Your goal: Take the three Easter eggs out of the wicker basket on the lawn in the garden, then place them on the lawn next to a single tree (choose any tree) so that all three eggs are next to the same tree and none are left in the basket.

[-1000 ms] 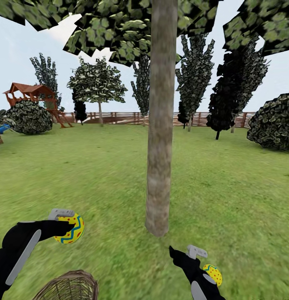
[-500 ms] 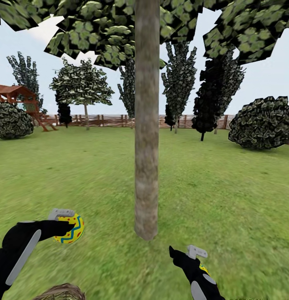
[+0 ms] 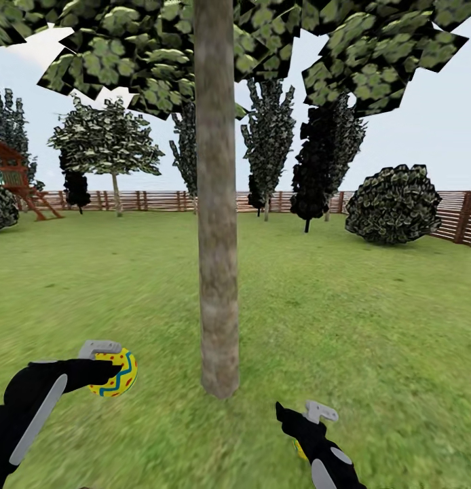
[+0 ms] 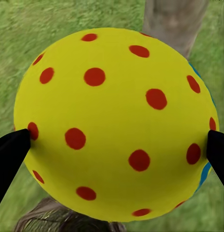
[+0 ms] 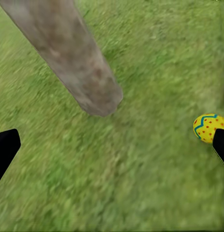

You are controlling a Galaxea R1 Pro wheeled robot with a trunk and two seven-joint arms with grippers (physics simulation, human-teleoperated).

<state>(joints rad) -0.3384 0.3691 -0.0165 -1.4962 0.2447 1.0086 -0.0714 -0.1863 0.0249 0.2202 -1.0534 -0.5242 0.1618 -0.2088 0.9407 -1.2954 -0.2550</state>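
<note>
At the left of the head view, the black left arm is reaching forward and low over the lawn (image 3: 371,319), its forearm angling up from the frame's lower corner, and the left gripper (image 3: 106,370) is pinching a yellow Easter egg (image 3: 115,372) with red dots and a blue zigzag stripe, holding it above the grass. In the left wrist view that egg (image 4: 114,121) is sitting squarely between the two black fingertips (image 4: 10,154), one pressing on each side, with the tree trunk (image 4: 174,19) standing beyond it and a bit of brown wicker basket (image 4: 58,220) lying beneath. In the middle, the tree (image 3: 217,238) is rising from the grass with its mottled grey-tan trunk, near both arms. To the right, the right arm is stretching forward close to the ground, and the right gripper (image 3: 300,413) is standing spread with nothing between its fingers; the right wrist view is showing its fingertips (image 5: 5,150) wide apart over bare grass. A second Easter egg (image 5: 208,127) is lying on the lawn near the trunk's base (image 5: 99,96), just beside one fingertip, and in the head view it is peeking out yellow from under the right wrist (image 3: 299,449).
</note>
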